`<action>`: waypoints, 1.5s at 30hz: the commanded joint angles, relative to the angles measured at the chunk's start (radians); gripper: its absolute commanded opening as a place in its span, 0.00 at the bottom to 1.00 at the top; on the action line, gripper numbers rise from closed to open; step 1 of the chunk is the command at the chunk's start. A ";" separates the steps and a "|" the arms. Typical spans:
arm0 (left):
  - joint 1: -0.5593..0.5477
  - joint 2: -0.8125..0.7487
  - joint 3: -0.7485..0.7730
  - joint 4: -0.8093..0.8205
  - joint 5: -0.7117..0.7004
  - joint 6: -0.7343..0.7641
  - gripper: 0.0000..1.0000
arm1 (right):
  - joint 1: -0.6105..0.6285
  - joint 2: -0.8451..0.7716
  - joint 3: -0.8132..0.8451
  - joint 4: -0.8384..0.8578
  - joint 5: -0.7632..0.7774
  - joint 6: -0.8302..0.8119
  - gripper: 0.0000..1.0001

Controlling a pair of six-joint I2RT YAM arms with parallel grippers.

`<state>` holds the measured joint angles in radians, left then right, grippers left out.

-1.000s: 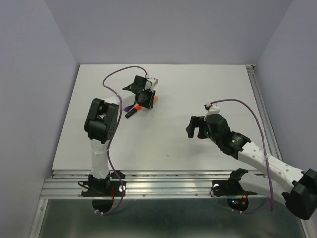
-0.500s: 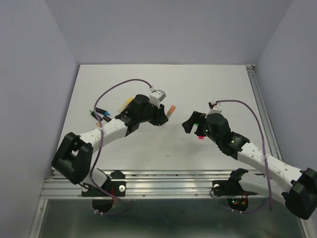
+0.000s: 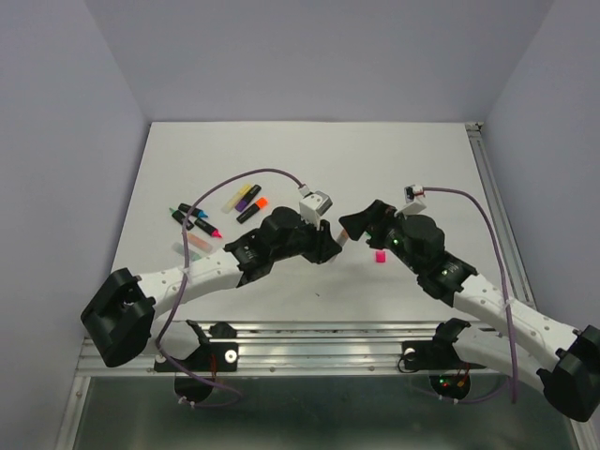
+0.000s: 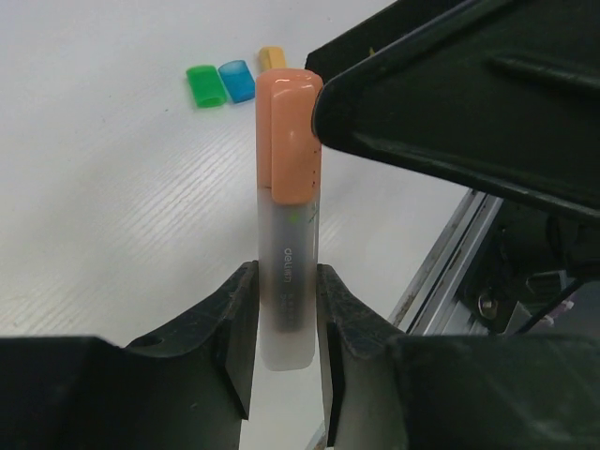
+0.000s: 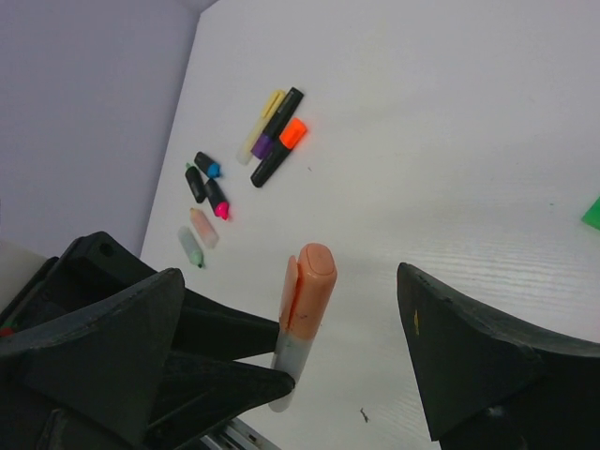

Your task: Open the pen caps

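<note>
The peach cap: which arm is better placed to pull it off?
Probably the right: the right gripper is open around the cap, while the left gripper clamps the pen.

Illegible small print on pen barrel (image 4: 286,281)

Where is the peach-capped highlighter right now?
The highlighter is clamped in the left gripper near the middle of the table, its peach cap between the open jaws of the right gripper.

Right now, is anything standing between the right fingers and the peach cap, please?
Nothing visible. The cap sits in the open gap between the right fingers, bare table behind it; the left gripper holds the pen lower down.
</note>
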<state>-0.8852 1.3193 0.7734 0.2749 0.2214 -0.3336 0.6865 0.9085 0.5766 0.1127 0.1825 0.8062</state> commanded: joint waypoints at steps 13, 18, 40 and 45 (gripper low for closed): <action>-0.040 -0.048 0.012 0.060 -0.044 -0.035 0.00 | -0.007 0.016 -0.017 0.074 -0.058 0.064 0.52; -0.058 -0.064 0.015 0.061 -0.051 -0.012 0.00 | -0.007 0.021 -0.006 0.054 -0.058 0.067 0.51; -0.081 -0.057 0.041 0.061 -0.040 -0.015 0.63 | -0.007 -0.003 -0.011 0.033 -0.075 0.119 0.01; -0.083 -0.048 0.046 0.067 -0.001 -0.018 0.65 | -0.007 -0.002 -0.015 0.079 -0.146 0.102 0.01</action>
<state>-0.9615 1.2797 0.7750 0.2958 0.1837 -0.3603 0.6865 0.9237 0.5766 0.1204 0.0959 0.9134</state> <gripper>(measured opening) 0.648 0.297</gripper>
